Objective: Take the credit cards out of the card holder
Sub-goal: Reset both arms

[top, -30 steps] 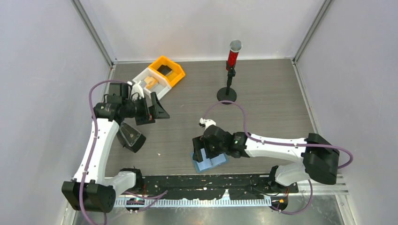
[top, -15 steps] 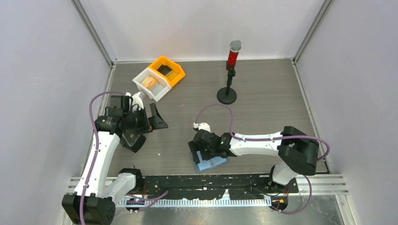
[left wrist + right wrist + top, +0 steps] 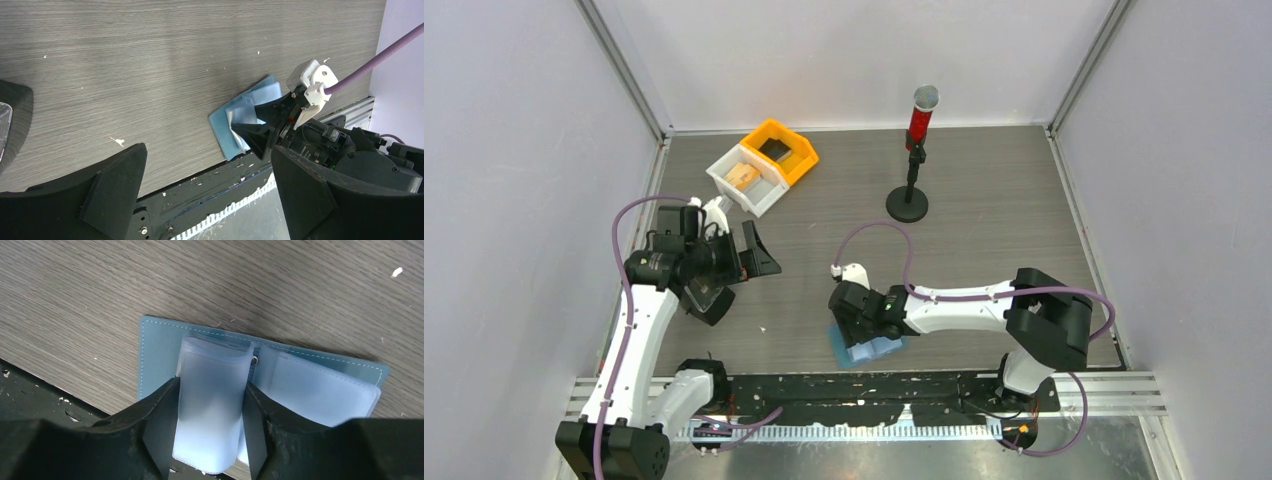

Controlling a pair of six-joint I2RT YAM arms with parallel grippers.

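The light-blue card holder (image 3: 876, 349) lies open near the table's front edge. It also shows in the left wrist view (image 3: 235, 131) and the right wrist view (image 3: 152, 347). My right gripper (image 3: 854, 322) is down on it. In the right wrist view the gripper (image 3: 211, 405) is shut on a pale translucent sleeve (image 3: 212, 375) of the holder, which bows between the fingers. No card shows in that sleeve. A dark card (image 3: 776, 150) lies in the orange bin (image 3: 802, 152) and an orange-tan card (image 3: 744, 177) in the white bin (image 3: 764, 195). My left gripper (image 3: 752, 262) (image 3: 207, 160) is open and empty, left of the holder.
A red cylinder on a black stand (image 3: 909, 203) stands at the back middle. The two bins sit at the back left. A black rail (image 3: 864, 390) runs along the front edge, just below the holder.
My left gripper has drawn back from the white bin toward the front. My right gripper has come down on the card holder, with its elbow swinging in.
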